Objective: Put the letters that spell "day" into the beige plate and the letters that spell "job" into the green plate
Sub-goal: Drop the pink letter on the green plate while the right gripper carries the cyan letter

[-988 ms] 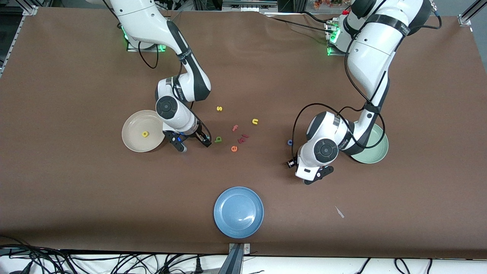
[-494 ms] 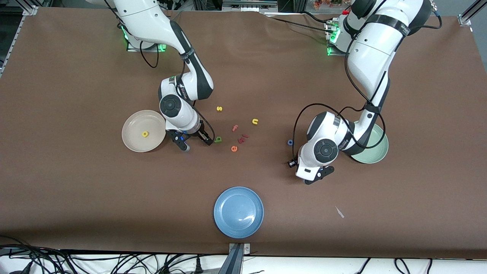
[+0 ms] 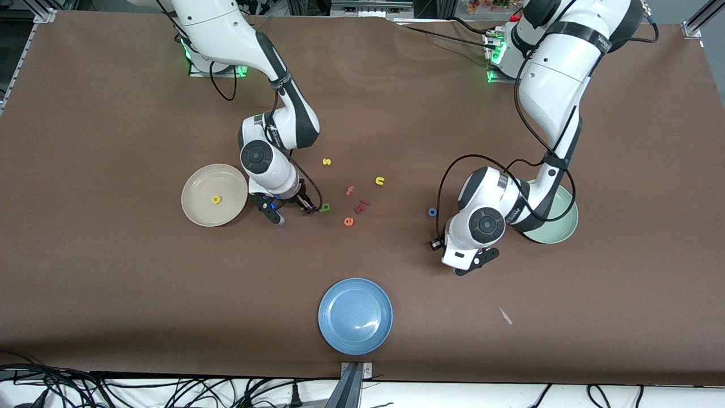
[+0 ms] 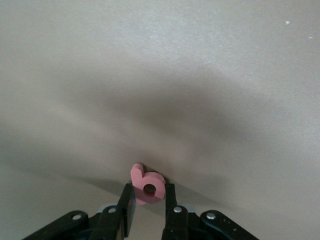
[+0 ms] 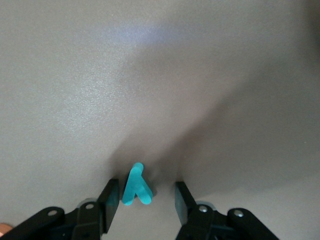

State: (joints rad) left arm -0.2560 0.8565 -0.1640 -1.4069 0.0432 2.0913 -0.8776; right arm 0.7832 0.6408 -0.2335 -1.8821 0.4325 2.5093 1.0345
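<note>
Item 1, right gripper [image 5: 145, 200]: low over the table between the beige plate [image 3: 198, 214] and the green letter [image 3: 324, 208], jaws apart around the teal "y" [image 5: 136, 185]; 1 finger sits against the letter and the other stands just clear, so no grip yet. Item 2, left gripper [image 4: 148, 200]: low over the table near the green plate [image 3: 558, 231], fingers pressed on both sides of the salmon-red "b" [image 4: 147, 184], which appears to rest on the table. Item 3, yellow letter [image 3: 216, 199]: already in the beige plate. Item 4, blue "o" [image 3: 432, 212]: loose on the table, toward the left arm's end. The teal "j" is not visible. Step in hand, as judged: 2 pickups at once, "y" for "day", "b" for "job". Next move calls for the right jaws to finish closing on the "y", then both arms to lift straight up and carry to their plates; small foam pieces may twist or slip if pinched off-centre.
</note>
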